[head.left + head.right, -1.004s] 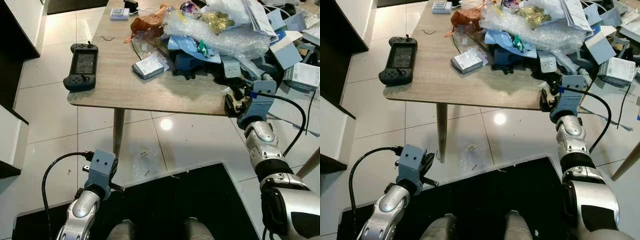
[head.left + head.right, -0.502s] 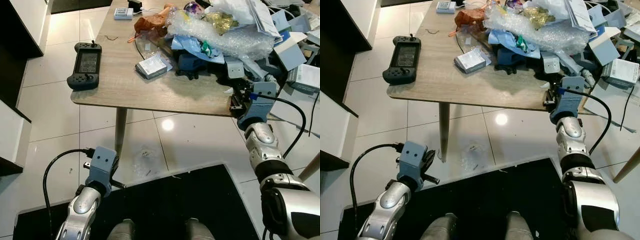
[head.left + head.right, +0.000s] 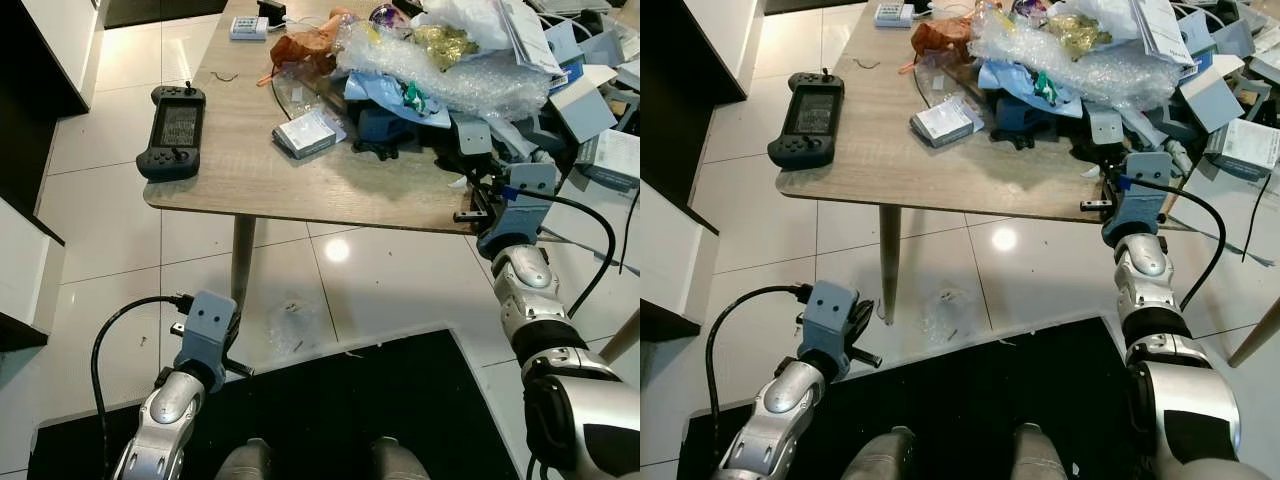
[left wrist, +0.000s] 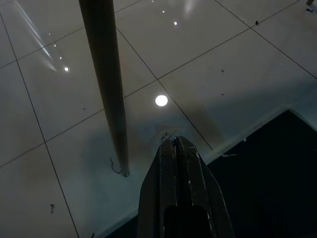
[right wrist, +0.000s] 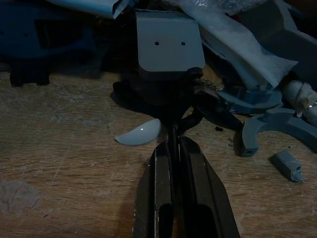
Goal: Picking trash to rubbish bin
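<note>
Since a second ago the right gripper (image 5: 174, 148) has stayed almost in place and closed its fingers, and the camera has turned slightly, so the whole scene sits a little further right. Its fingers are pressed together on a black piece, tips almost at a white scrap (image 5: 139, 134) lying before a grey part (image 5: 169, 42) at the foot of the trash heap (image 3: 440, 60); probably it is taking hold of that black piece. The trash is piled along the far right corner: bubble wrap, blue cloth, boxes. A game console (image 3: 171, 131) lies by the left edge, well apart from the pile, and a packet (image 3: 305, 133) near the middle, right at the pile's edge. The left gripper (image 4: 177, 158) hangs low beside the table leg (image 4: 106, 84), fingers closed on nothing, likely kept clear while the right arm works. No bin is to be seen yet
</note>
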`<state>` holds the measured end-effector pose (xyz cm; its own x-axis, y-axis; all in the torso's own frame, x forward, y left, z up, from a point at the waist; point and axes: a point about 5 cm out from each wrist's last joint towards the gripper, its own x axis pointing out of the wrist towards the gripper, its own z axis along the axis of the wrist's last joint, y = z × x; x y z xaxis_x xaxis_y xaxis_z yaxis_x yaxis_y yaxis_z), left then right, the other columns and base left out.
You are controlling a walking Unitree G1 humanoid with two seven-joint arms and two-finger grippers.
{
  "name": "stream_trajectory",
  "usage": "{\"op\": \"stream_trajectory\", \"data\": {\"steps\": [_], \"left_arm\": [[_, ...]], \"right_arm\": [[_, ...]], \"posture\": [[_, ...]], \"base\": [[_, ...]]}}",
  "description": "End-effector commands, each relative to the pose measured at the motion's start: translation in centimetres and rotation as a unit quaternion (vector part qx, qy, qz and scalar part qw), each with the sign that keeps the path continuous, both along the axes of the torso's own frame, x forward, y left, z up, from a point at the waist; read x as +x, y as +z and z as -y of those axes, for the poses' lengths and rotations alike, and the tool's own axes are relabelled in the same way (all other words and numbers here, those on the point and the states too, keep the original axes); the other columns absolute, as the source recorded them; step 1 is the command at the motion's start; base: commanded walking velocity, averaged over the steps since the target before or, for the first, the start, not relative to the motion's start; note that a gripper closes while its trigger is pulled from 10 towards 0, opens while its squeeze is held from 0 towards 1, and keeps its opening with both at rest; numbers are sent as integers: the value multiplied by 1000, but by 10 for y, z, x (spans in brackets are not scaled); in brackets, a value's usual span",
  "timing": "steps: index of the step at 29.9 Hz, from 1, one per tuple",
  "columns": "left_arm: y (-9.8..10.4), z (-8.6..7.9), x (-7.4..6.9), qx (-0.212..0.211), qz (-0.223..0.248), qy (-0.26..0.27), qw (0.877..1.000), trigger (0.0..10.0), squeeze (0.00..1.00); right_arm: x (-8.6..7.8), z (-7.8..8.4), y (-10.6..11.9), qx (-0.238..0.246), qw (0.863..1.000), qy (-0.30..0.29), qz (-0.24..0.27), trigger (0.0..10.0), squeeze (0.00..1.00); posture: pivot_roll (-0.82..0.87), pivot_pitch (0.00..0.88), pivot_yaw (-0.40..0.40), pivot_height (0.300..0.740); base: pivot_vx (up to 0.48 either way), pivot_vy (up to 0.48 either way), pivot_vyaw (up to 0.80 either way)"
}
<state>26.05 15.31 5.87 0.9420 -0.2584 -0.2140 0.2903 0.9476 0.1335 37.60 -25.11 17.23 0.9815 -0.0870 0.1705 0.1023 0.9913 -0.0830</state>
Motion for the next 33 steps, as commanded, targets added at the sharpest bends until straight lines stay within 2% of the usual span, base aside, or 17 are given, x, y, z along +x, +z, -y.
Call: {"op": "stream_trajectory", "data": {"steps": [1,5,7,8,9,14,15,16,17,19,22,23,24,25,30,33], "left_arm": [[-9,-2,-4,6,-16,1,1000,10000,0],[-10,-3,-4,5,-16,3,1000,10000,0],[-11,-4,-2,2,-14,9,1000,10000,0],[-11,-6,-1,-2,-11,16,1000,10000,0],[-11,-6,-1,-2,-11,16,1000,10000,0],[-14,-9,-1,-10,-11,28,1000,10000,0],[-14,-9,-1,-10,-11,28,1000,10000,0],[-15,-9,-1,-11,-10,30,999,10000,0],[-15,-9,-1,-11,-10,30,999,10000,0],[-16,-9,0,-20,-5,41,999,10000,0],[-15,-8,2,-38,4,58,998,10000,0],[-15,-7,3,-42,6,61,997,10000,0],[-15,-7,3,-42,6,61,997,10000,0],[-14,-6,5,-57,10,71,996,10000,0],[-14,-3,6,-67,13,75,995,10000,0],[-13,2,6,-72,19,69,995,10000,0]], "right_arm": [[-5,-5,-21,17,999,7,-33,0,0],[-6,-15,-21,21,999,26,-20,0,0],[-7,-25,-22,27,999,42,-7,0,0],[-11,-40,-20,34,997,61,14,0,0],[-11,-40,-20,34,997,61,14,0,0],[-23,-75,-18,25,992,120,40,0,0],[-23,-75,-18,25,992,120,40,0,0],[-26,-84,-18,15,990,136,42,0,0],[-26,-84,-18,15,990,136,42,0,0],[-35,-96,-19,-6,986,161,44,0,0],[-42,-100,-17,-39,983,172,48,0,0],[-43,-100,-16,-48,983,173,50,1216,0],[-43,-100,-16,-48,983,173,50,1216,0],[-46,-99,-14,-63,982,170,52,10000,0],[-49,-100,-12,-83,980,172,53,10000,0],[-53,-108,-22,-83,977,193,28,10000,0]], "posture": [[91,198,50,740],[80,188,41,740],[70,177,30,740],[54,162,20,740],[54,162,20,740],[28,139,6,740],[28,139,6,740],[18,130,1,740],[18,130,1,740],[-9,107,-14,740],[-23,92,-29,740],[-23,92,-29,740],[-23,92,-29,740],[-38,80,-39,740],[-44,77,-45,740],[-44,77,-59,740]], "base": [[0,0,0],[0,0,0],[0,0,0],[0,0,0],[0,0,0],[0,0,0],[0,0,0],[0,0,0],[0,0,0],[0,0,0],[0,0,0],[0,0,0],[0,0,0],[0,0,0],[0,0,0],[0,0,0]]}}
